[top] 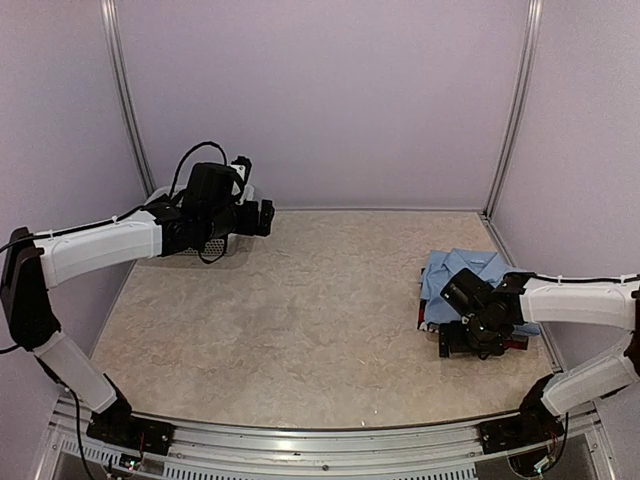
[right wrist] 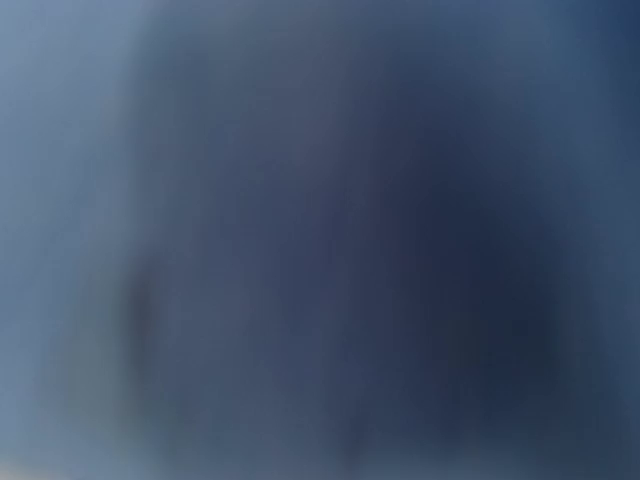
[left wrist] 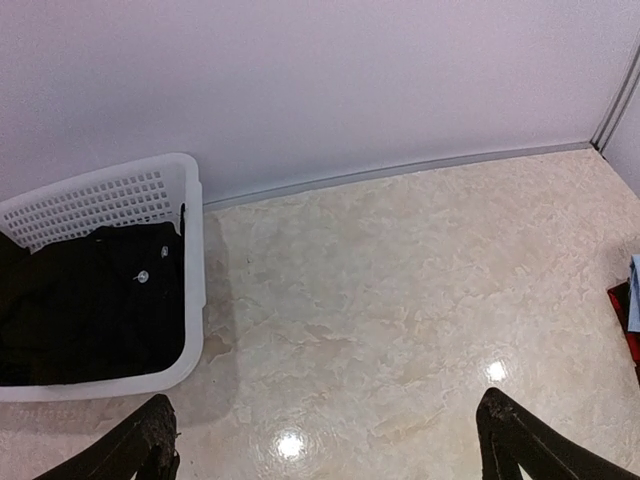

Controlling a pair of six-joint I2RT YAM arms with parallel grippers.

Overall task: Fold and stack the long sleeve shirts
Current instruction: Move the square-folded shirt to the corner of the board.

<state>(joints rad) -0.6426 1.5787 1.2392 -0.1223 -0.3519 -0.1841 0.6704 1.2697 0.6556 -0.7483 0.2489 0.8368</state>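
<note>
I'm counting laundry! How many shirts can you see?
3. A black shirt in the white mesh basket, far left; a light blue shirt atop a red-and-black shirt, right. More may hide underneath.

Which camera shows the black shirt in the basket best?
Left wrist view: the black shirt lies in plain sight inside the white basket. In the top view the left arm hides it, leaving only bits of basket. The right wrist view is a blue blur.

Robot lab cell: plain lilac walls [top: 330, 100], aluminium frame posts [top: 127, 110], marble-look tabletop [top: 310, 320], two arms [top: 100, 245] bolted to rail [top: 320, 442].
</note>
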